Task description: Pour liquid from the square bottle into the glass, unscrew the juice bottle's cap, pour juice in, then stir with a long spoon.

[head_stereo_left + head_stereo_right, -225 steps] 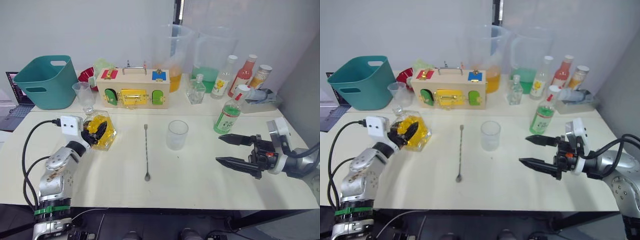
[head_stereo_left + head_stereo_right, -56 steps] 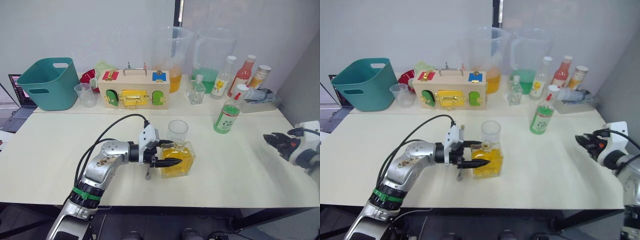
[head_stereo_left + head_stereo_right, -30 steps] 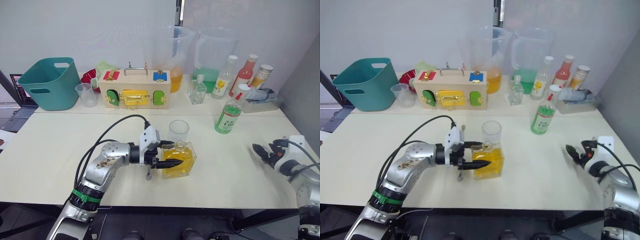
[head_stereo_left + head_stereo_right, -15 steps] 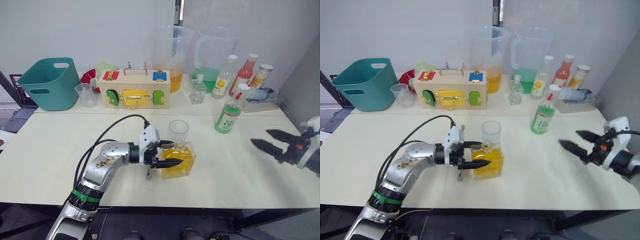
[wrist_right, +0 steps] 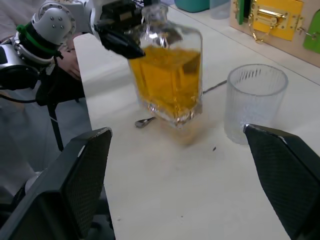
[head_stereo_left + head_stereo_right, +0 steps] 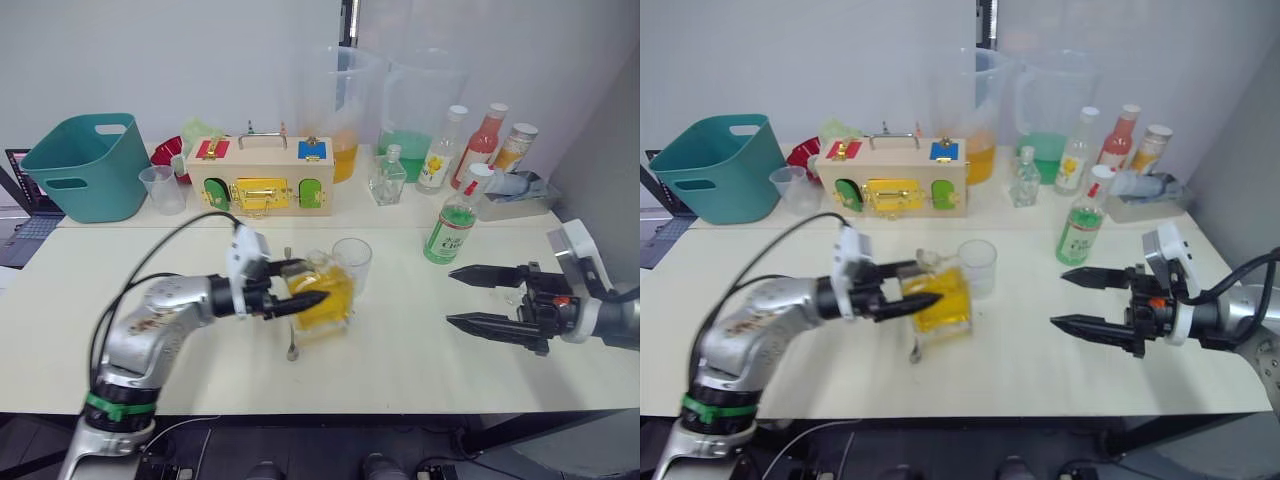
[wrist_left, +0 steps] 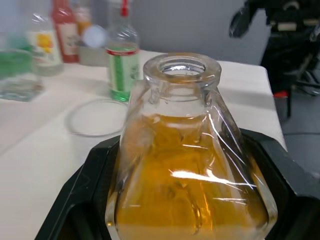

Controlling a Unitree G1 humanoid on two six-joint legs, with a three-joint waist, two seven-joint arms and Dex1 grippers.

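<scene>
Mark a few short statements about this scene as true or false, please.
1. The left claw holds the square bottle lifted and tilted. True.
2. The glass already holds yellow liquid. False: it looks empty.
3. The right claw grips the juice bottle. False: it is open, apart from the bottle.
4. The juice bottle's cap is on. True.
5. The long spoon stands in the glass. False: it lies on the table.

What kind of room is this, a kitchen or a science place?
Probably a robot test lab, not a kitchen: a plain cream table holds a wooden latch-puzzle box, big clear plastic jugs of coloured liquid, and a laptop at the edge.
</scene>
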